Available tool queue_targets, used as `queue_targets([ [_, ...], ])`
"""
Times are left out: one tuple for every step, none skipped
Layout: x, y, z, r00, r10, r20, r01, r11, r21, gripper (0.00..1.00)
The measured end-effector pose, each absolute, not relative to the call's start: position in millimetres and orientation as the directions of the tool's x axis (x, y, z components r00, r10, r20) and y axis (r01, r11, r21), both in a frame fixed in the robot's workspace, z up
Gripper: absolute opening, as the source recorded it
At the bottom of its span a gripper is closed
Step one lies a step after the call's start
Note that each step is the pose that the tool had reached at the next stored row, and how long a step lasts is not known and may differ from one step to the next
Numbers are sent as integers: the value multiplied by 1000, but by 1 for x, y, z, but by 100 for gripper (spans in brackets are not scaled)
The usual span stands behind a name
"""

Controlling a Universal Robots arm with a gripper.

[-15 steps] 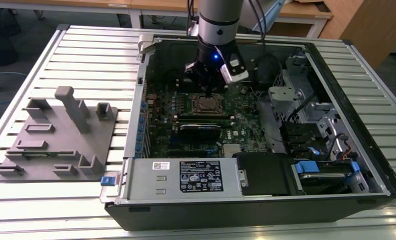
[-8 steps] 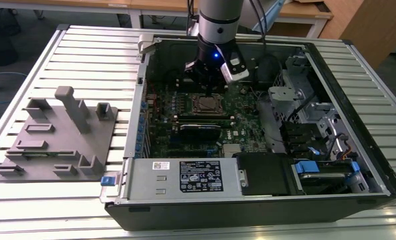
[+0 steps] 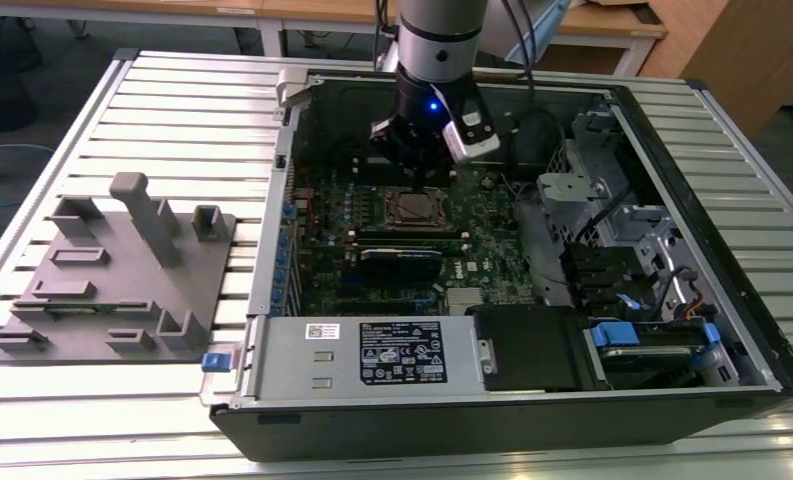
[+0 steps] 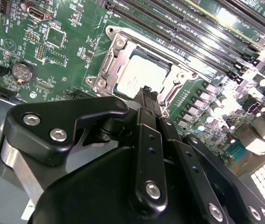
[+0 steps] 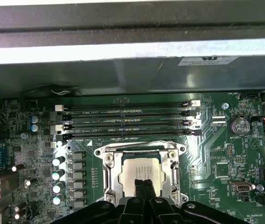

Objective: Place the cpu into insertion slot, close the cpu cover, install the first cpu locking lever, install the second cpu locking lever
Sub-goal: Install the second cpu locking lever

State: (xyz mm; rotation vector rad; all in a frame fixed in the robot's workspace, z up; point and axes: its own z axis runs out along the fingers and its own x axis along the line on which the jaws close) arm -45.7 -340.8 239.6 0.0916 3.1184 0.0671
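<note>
The cpu [image 4: 137, 77] [image 5: 139, 171], a square chip with a dull silver top, lies flat in the insertion slot [image 3: 416, 210] on the green motherboard. The cpu cover [image 4: 115, 55] [image 5: 108, 164], a silver frame with a square window, lies down around the chip. My gripper [image 4: 147, 91] [image 5: 144, 183] [image 3: 416, 170] hangs just above the socket, its tips over one edge of the cpu. Both black fingers are pressed together with nothing between them. I cannot tell how the locking levers stand.
Long black memory slots [image 5: 128, 121] run beside the socket, and a coin battery [image 5: 239, 125] sits nearby. The open computer case holds a power supply [image 3: 369, 355] and drive cages [image 3: 610, 230]. A grey fixture plate [image 3: 116, 270] lies on the slatted table at the exterior view's left.
</note>
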Motion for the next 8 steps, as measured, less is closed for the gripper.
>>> queue_targets([
  [-46, -341, 240, -998, 59, -20, 58, 997, 44, 11],
  [-46, -341, 241, -998, 59, -20, 58, 997, 44, 11],
  [-46, -341, 242, -998, 59, -20, 58, 997, 44, 11],
  [-46, -341, 243, -998, 59, -20, 58, 997, 44, 11],
  [-46, -341, 244, -998, 59, -20, 58, 997, 43, 11],
  [-46, -341, 244, -998, 59, -20, 58, 997, 44, 11],
  [-46, -341, 244, -998, 59, -20, 58, 997, 44, 11],
  [-46, -341, 244, -998, 59, -20, 58, 997, 44, 11],
])
